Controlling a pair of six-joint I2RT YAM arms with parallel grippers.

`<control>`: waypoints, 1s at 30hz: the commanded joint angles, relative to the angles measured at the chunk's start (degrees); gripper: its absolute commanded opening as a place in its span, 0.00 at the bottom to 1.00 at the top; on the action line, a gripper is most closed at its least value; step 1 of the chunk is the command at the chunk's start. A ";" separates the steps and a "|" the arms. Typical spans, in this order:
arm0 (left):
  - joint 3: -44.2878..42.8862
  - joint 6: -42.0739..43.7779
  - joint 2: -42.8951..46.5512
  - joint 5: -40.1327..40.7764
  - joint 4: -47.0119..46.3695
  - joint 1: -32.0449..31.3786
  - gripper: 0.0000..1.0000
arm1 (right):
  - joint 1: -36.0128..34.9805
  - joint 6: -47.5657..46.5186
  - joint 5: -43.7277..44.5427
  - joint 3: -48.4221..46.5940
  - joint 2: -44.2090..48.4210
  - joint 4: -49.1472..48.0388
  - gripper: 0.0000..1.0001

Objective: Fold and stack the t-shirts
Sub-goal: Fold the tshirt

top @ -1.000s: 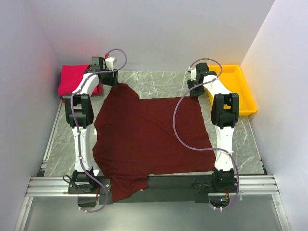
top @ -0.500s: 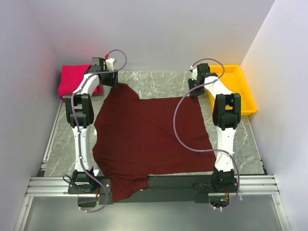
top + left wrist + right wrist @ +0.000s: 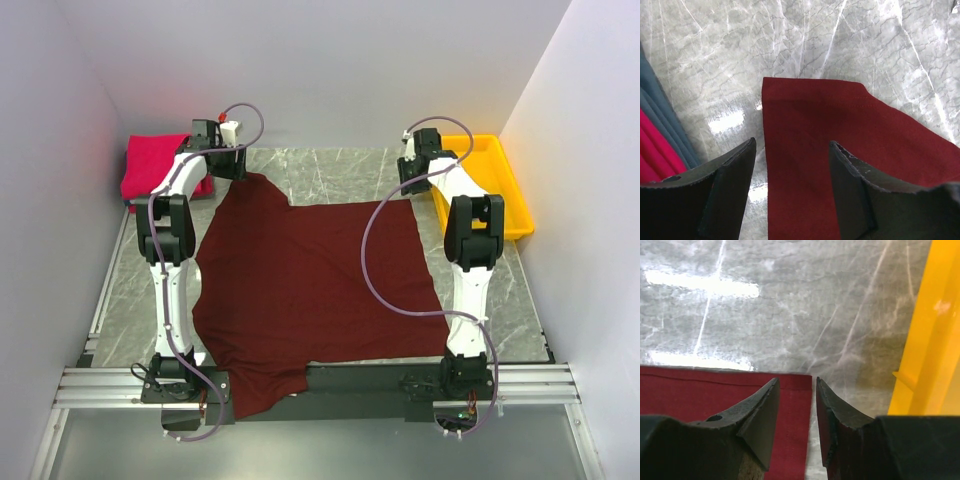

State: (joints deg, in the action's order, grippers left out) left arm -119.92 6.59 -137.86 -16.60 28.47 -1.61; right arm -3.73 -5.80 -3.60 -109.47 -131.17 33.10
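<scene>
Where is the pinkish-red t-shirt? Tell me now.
In the top view, the pinkish-red t-shirt lies folded at the far left corner of the table, just left of the left hand.

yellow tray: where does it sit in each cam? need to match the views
Top external: the yellow tray is at the far right, in the upper half of the picture.
Left wrist: not in it.
Right wrist: its yellow wall runs down the right edge of the picture.
Shared landmark: the maroon t-shirt shows in all three views. In the right wrist view its corner lies just left of the tray.
</scene>
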 commanded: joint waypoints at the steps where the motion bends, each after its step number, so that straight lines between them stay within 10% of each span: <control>1: -2.16 -0.52 -0.91 -0.01 -0.61 -0.24 0.66 | 0.56 0.18 1.40 -0.39 0.75 -0.15 0.42; 25: -4.45 -1.23 -3.64 0.52 -0.25 -0.33 0.72 | 0.83 -0.17 -0.80 -7.69 -6.28 9.00 0.43; 30: -4.45 -0.79 -3.73 0.87 -0.43 -0.33 0.72 | 0.74 -1.14 -0.97 -10.58 -8.30 10.05 0.29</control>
State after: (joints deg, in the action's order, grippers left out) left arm -121.91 6.31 -141.60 -16.34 28.67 -1.61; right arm -3.33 -6.09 -4.62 -116.84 -137.27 41.78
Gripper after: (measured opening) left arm 0.715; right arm 0.310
